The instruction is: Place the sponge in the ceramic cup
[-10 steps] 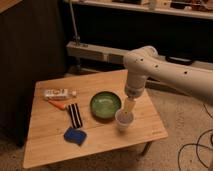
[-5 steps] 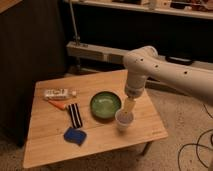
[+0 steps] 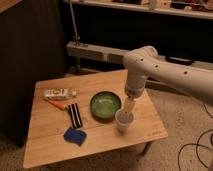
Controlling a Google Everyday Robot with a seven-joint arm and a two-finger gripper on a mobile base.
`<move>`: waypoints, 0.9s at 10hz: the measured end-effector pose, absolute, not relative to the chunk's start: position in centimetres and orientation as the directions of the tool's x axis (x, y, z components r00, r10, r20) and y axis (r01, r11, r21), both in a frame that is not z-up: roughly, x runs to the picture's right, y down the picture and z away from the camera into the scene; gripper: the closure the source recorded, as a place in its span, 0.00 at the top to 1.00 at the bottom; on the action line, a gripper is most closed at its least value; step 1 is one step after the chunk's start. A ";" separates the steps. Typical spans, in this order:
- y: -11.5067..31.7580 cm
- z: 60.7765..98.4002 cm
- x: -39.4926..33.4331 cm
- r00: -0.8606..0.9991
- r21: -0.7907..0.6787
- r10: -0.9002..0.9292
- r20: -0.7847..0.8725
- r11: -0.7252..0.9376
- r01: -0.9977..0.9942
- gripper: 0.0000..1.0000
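The blue sponge (image 3: 74,136) lies flat on the wooden table (image 3: 50,150), near the front left. The white ceramic cup (image 3: 123,120) stands upright to the right of it, just in front of the green bowl. My gripper (image 3: 129,105) hangs from the white arm directly above the cup's far rim, well to the right of the sponge.
A wide green bowl (image 3: 105,105) sits mid-table. A black-and-white striped strip (image 3: 75,115) lies left of it. Behind the strip are an orange item (image 3: 58,104) and a white packet (image 3: 59,93). A dark cabinet stands to the left, and shelving runs behind.
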State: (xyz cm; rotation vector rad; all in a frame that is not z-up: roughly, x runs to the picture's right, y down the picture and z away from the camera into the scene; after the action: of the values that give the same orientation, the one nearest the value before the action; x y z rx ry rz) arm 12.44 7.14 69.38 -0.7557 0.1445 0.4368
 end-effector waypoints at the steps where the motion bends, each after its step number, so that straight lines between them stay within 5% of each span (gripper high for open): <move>1: 7.1 69.4 12.4 0.901 -0.631 0.331 -0.281 0.643 -0.433 0.80; 9: 6.3 69.4 11.8 0.914 -0.592 0.338 -0.222 0.698 -0.402 0.80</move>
State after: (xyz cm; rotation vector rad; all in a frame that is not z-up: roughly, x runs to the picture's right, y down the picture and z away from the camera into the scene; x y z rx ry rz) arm 11.79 6.29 69.39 -0.6825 0.0989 0.4135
